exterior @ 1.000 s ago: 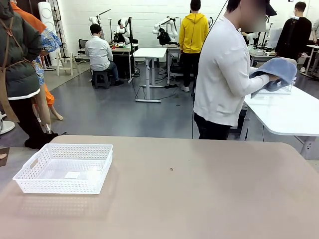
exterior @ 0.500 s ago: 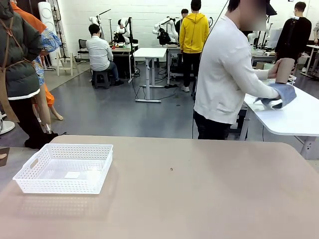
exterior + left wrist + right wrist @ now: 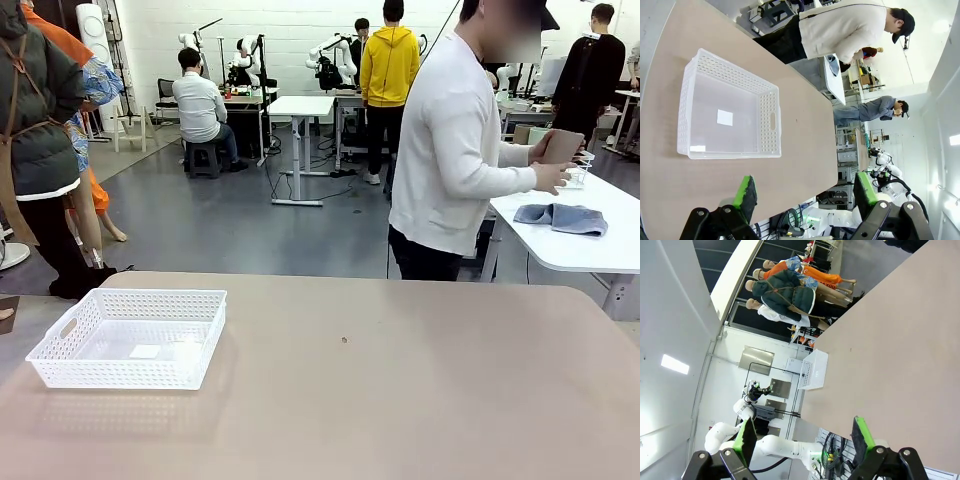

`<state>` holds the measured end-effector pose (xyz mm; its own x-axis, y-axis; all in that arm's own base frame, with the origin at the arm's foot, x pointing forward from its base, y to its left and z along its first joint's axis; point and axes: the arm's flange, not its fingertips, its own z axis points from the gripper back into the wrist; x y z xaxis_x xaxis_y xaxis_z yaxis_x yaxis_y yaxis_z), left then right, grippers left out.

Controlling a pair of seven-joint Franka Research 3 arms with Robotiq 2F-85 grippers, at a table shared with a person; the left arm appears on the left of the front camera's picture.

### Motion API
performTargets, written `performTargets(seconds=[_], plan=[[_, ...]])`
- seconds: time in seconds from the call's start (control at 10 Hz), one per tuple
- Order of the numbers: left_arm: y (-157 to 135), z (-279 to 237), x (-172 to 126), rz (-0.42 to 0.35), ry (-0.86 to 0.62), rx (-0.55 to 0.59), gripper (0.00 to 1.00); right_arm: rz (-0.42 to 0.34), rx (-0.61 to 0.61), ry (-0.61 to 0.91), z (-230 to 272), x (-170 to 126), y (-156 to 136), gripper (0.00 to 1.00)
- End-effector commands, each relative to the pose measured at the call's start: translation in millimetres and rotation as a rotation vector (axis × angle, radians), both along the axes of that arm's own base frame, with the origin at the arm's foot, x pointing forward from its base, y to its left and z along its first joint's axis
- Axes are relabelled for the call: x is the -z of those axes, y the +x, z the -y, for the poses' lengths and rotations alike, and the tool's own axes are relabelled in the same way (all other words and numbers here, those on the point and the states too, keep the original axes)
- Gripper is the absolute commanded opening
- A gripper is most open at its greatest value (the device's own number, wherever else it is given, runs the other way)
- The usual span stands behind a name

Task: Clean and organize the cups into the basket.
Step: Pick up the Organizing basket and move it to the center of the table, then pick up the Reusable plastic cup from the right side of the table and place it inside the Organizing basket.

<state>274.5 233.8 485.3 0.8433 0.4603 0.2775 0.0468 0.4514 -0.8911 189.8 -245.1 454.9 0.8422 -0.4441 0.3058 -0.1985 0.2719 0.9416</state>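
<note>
A broad, smooth beige table (image 3: 420, 400) runs across the front view from edge to edge. Beyond its far edge stands a person in a white long-sleeved top (image 3: 450, 150), turned sideways toward a white side table (image 3: 590, 245) at the right.

On the left part of the beige table sits a shallow rectangular white plastic basket with lattice-mesh sides (image 3: 120, 372). It stands flat and upright, with a flared rim and a cut-out handle in its short end. A small white label shows on its floor. The left wrist view looks down into the same basket (image 3: 769, 122). The right wrist view shows it small and far off at the table's other end (image 3: 813, 370).

The left gripper (image 3: 805, 192), black with green pads, hangs above the beige table just beside the basket. Its jaws are spread wide apart and grasp nothing. The right gripper (image 3: 804, 439) hangs over bare tabletop, well apart from the basket, its jaws likewise released and empty.

A crumpled blue-grey cloth (image 3: 560, 217) lies on the white side table.

The person's hand (image 3: 543, 150) holds up a tall tapered kraft brown paper cup (image 3: 563, 147) above the side table, well away from the basket.
</note>
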Motion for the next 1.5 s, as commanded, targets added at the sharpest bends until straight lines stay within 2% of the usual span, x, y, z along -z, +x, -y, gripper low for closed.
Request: performTargets(seconds=[0.0, 1.4], plan=[[-0.1, -0.9, -1.0, 0.007, -0.007, 0.001, 1.0, 0.005, -0.005, 0.005, -0.3, -0.3, -0.2, 1.0], [-0.1, -0.9, -1.0, 0.007, -0.007, 0.001, 1.0, 0.005, -0.005, 0.005, -0.3, -0.3, -0.2, 1.0]])
